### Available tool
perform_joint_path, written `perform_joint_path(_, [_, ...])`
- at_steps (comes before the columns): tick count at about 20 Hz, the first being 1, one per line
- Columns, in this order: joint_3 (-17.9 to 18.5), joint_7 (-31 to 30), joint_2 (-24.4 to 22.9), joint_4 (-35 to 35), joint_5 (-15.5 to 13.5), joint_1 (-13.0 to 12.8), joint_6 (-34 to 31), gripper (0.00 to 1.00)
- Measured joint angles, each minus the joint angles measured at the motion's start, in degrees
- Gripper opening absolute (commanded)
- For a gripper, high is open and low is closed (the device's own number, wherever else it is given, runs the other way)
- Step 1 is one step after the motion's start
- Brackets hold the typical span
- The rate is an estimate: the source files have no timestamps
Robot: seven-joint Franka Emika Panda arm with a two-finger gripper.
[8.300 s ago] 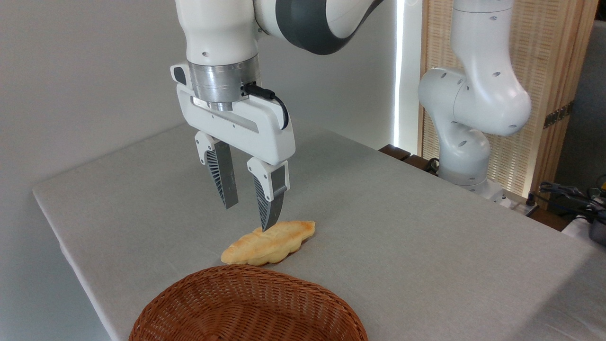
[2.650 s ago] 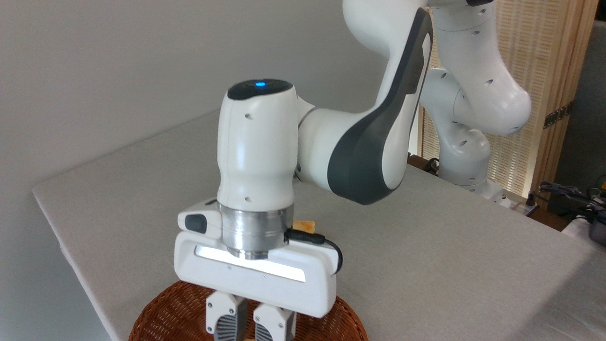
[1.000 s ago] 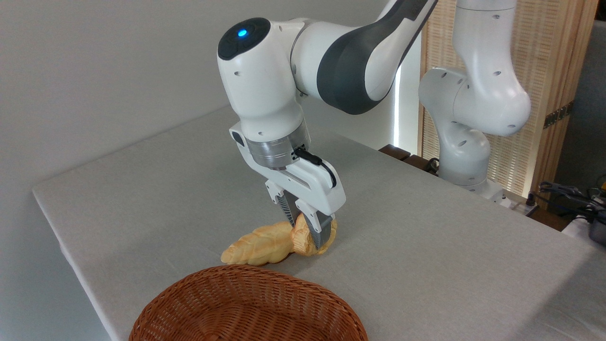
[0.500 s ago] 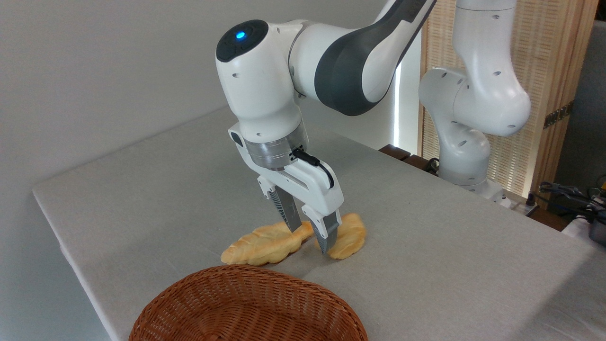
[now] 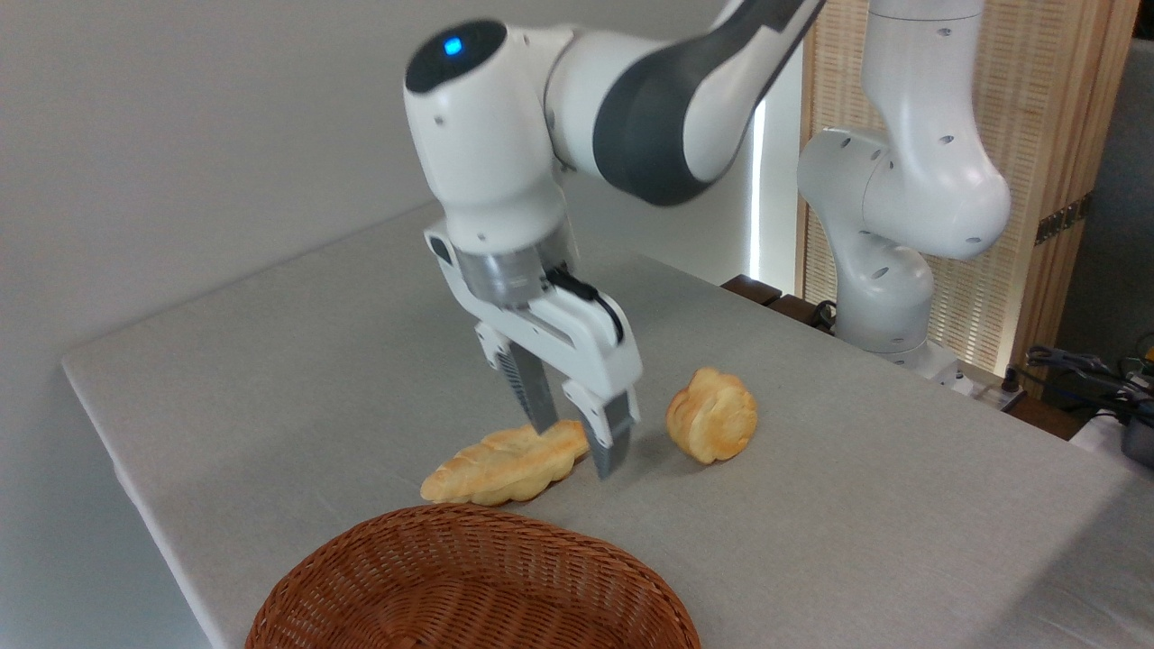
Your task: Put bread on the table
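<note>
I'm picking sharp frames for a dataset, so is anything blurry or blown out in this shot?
Camera view: the hand and wrist are softened by motion blur; the bread, the leaf-shaped bread, the basket and the table are sharp. A bright strip beside the slatted screen is overexposed. Soft shadow under the hand.

- Glossy white Franka arm (image 5: 911, 180) built of thick rounded shell segments, each dotted with small dark recessed screw holes.
- A broad dark grey curved band (image 5: 667, 117) wraps the joint between two white segments.
- The wrist housing (image 5: 478, 117) is a white rounded cylinder topped by a black oval cap with a small glowing blue light (image 5: 453, 45).
- Below it sits a brushed silver metal ring (image 5: 505, 270), slightly blurred.
- A thin black cable (image 5: 590, 302) loops from a plug at that ring around the side of the hand body.
- The white boxy two-finger gripper (image 5: 577, 442) carries white finger mounts and grey metal fingers (image 5: 611, 442); a small dark oval button sits at one end.
</note>
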Motion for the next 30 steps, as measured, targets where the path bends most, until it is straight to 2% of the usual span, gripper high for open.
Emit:
perform_joint_path(4, [-1.9,0.0,-1.1,5.7,0.0,0.0,0.1,1.0])
perform_joint_path(8, [-2.2,0.0,-1.4,9.5,0.0,0.0,0.0,1.0])
perform_joint_path(23, [-0.9,0.0,0.1,9.8,-0.8,1.0,0.0,1.0])
perform_joint_path(30, [-1.3,-2.2,0.1,10.2,-0.9,0.8,0.0,1.0])
